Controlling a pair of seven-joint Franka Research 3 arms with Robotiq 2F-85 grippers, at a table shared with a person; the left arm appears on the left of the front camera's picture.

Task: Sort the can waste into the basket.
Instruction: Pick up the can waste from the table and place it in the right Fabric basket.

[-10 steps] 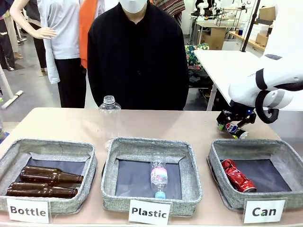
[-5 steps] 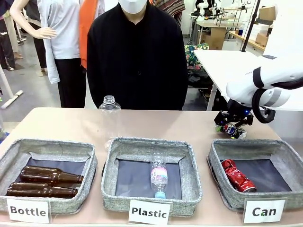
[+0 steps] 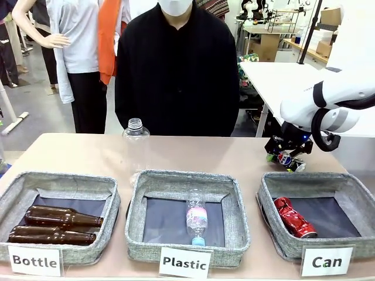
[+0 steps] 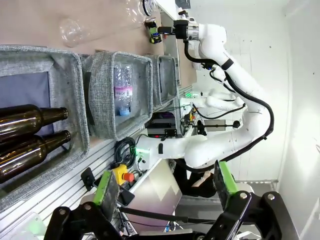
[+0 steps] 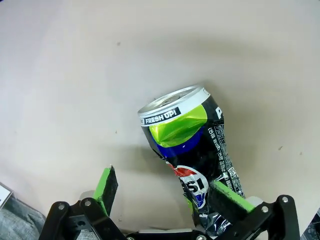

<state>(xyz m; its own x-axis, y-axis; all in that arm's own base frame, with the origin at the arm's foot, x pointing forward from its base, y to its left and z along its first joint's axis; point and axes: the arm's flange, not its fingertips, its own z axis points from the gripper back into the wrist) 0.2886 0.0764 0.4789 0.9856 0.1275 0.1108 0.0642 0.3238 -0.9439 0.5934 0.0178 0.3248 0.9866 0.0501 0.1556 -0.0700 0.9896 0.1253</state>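
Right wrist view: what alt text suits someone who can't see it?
A crushed dark blue Pepsi can lies on a beige table between the open green-padded fingers of the right gripper, nearer one finger than the other.

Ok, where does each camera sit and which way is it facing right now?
Front: fixed between the arms, looking across the table at the person; right arm enters from picture right, right gripper at the blue can.
Left wrist: rolled sideways, looking along the basket row; open left gripper rises from the bottom.
Right wrist: looking down at the table; the blue can's lower end lies between its open jaws.
Shared: all three show the blue can; front and left wrist share the Bottle basket and Plastic basket.
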